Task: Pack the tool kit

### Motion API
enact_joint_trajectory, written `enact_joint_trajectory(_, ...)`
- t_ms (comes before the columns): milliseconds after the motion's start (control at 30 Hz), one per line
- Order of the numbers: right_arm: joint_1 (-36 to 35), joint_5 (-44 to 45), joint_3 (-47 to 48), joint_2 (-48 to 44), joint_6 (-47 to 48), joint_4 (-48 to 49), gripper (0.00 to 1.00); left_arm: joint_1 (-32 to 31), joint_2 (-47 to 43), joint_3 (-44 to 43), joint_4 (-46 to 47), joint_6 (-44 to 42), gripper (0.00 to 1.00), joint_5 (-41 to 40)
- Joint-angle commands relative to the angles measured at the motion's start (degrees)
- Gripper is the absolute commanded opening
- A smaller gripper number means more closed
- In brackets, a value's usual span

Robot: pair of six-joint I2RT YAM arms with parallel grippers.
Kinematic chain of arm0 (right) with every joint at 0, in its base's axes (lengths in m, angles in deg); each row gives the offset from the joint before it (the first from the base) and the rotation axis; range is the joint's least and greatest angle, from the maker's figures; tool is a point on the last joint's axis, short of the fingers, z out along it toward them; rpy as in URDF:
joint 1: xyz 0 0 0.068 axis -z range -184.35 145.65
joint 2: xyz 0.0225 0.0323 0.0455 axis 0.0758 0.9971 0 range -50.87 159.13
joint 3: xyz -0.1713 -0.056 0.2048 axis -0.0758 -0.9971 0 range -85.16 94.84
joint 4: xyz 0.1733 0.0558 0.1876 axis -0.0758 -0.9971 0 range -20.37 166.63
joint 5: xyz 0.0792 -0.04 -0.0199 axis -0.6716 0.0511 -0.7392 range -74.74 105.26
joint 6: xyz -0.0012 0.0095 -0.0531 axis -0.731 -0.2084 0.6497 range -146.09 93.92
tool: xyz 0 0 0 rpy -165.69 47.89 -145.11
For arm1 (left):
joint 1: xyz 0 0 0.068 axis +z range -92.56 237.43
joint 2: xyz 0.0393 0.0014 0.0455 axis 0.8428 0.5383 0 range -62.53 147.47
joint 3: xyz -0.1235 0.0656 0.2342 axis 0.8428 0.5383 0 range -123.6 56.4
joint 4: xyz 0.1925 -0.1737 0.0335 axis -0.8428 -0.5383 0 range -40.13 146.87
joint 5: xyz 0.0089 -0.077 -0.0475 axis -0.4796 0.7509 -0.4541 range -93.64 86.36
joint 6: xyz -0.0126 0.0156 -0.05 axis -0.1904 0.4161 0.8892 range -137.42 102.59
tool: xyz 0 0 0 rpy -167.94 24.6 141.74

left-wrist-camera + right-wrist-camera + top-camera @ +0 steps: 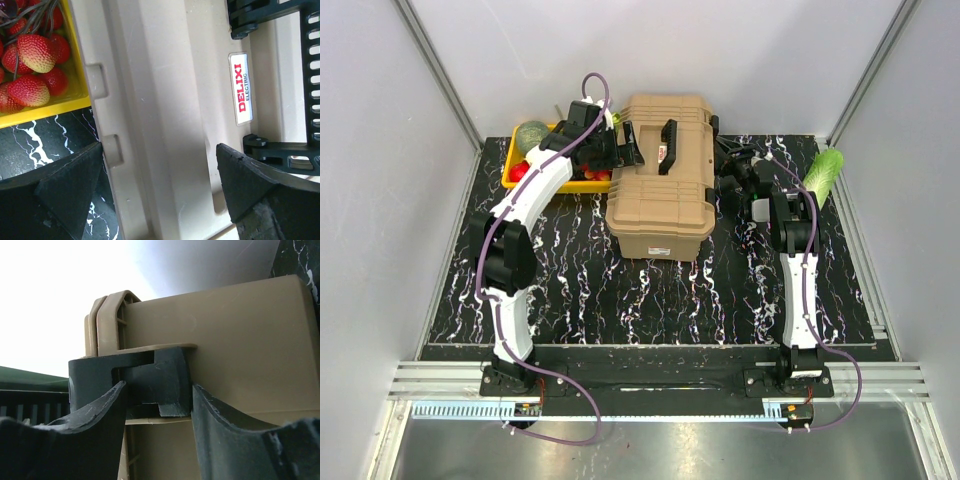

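Note:
The tan ribbed toolbox (pixel 660 185) stands at the middle back with its lid down and its black handle (pixel 668 145) standing up on top. My left gripper (pixel 625 155) is open over the lid's left edge (pixel 150 100). One finger is over the mat, the other over the lid by the handle hinge (pixel 260 142). My right gripper (pixel 748 185) is at the box's right side. In the right wrist view the gripper (pixel 157 385) has its two fingers pressed against either side of a black latch (pixel 167 377). No loose hand tools show.
A yellow crate (pixel 532 182) of fruit and vegetables touches the box's left side; its strawberries (pixel 35 52) lie close to my left fingers. A green vegetable (pixel 823 170) lies at the back right. Dark objects (pixel 745 155) sit behind my right gripper.

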Motion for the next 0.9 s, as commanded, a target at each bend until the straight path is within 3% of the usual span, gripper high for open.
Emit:
enact_joint_trajectory(0,-1.9,-1.0,0.9,-7.9,3.8,1.7,0.55,0.3,-2.1,-0.1,2.0,-0.7,0.99,-0.1)
enact_joint_trajectory(600,-1.9,-1.9,1.7,-13.4,20.3,-10.8,0.56,0.3,-0.5,-0.1,0.7,-2.1,0.99,2.1)
enact_joint_trajectory(867,-2.4,-2.9,3.0,-17.3,33.0,-19.3,0.59,0.1,0.0,0.0,0.4,-2.7,0.99,3.4)
